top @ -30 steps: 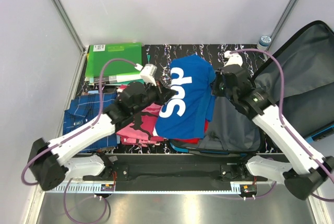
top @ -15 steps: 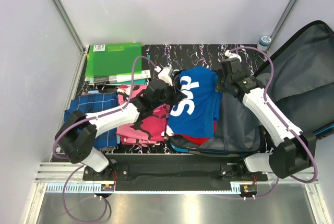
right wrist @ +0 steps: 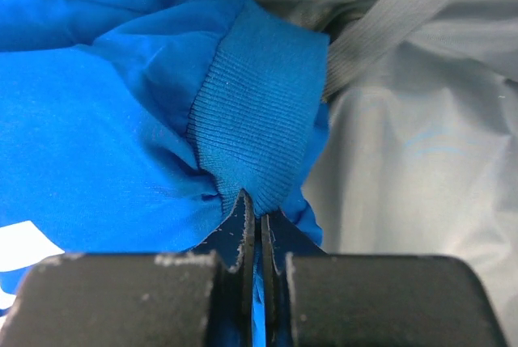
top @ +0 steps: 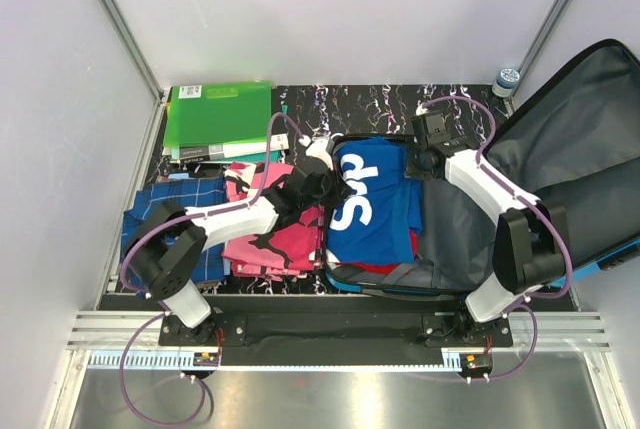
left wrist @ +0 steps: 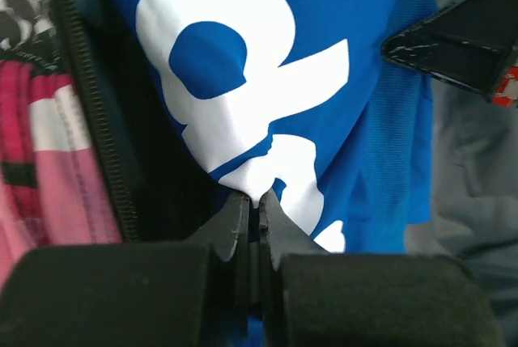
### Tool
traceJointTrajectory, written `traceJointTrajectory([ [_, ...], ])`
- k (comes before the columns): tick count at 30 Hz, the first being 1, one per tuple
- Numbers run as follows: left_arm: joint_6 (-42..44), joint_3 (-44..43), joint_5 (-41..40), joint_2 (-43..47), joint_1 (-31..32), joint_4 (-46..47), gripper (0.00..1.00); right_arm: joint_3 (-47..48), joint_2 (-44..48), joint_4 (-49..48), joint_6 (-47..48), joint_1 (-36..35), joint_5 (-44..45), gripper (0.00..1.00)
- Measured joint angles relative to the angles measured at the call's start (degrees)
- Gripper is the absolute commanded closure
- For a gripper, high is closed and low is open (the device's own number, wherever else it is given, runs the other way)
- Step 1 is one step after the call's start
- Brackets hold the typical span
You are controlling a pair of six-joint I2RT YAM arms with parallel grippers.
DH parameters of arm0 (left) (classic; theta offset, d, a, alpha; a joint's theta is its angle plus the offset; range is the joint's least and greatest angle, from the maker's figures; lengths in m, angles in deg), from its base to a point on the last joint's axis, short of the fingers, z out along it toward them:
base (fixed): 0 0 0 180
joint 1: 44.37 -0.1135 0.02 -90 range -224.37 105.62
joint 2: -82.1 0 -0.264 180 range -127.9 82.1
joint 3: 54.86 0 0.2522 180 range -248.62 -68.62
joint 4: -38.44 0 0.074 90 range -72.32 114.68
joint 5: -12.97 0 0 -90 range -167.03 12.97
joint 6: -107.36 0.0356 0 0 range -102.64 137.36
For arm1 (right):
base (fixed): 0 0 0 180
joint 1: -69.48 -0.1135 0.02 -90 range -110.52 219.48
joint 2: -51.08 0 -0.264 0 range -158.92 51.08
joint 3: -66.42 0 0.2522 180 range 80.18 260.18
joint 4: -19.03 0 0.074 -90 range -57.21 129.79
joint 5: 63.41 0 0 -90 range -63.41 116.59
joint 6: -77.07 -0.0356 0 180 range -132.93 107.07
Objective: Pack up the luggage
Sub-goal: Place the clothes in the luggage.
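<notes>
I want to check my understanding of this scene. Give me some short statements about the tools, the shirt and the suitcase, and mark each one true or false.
1. Both the left tool and the right tool are shut on the blue shirt. True.
2. The green folders lie outside the suitcase, at the far left of the table. True.
3. The suitcase lid is closed. False: it stands open on the right side.
4. The pink garment lies inside the suitcase. False: it lies on the table, left of the suitcase.
5. The blue shirt hangs over the green folders. False: it is over the open suitcase.
</notes>
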Motion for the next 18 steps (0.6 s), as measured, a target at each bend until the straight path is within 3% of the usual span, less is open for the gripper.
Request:
traceJointTrajectory([
  [3, 0.0, 0.0, -0.6, -0.9, -0.4, -0.1, 0.62, 0.1, -2.0, -0.6, 0.1, 0.0, -0.3, 0.98],
  [4, 0.0, -0.1, -0.6, -0.9, -0.5, 0.1, 0.53, 0.1, -2.5, -0.9, 0.2, 0.1, -0.3, 0.89],
  [5, 0.2, -0.3, -0.5, -0.9, -0.5, 0.2, 0.46, 0.2, -2.8, -1.0, 0.3, 0.1, -0.2, 0.59],
  [6, 0.3, -0.7, -0.4, -0.9, -0.5, 0.2, 0.34, 0.3, -3.1, -1.0, 0.3, 0.2, -0.2, 0.46],
  [8, 1.1, -1.8, -0.1, -0.9, -0.5, 0.0, 0.27, 0.8, -3.2, -0.9, 0.3, 0.4, 0.0, 0.21],
  [10, 2.1, -2.7, 0.1, -0.7, -0.6, -0.3, 0.21, 1.7, -3.1, -0.9, 0.6, 0.6, 0.1, 0.17],
  [18, 8.2, -2.8, -3.0, 6.5, -1.7, -9.4, 0.05, 2.1, 6.8, 0.9, -0.6, 0.7, -3.8, 0.16],
])
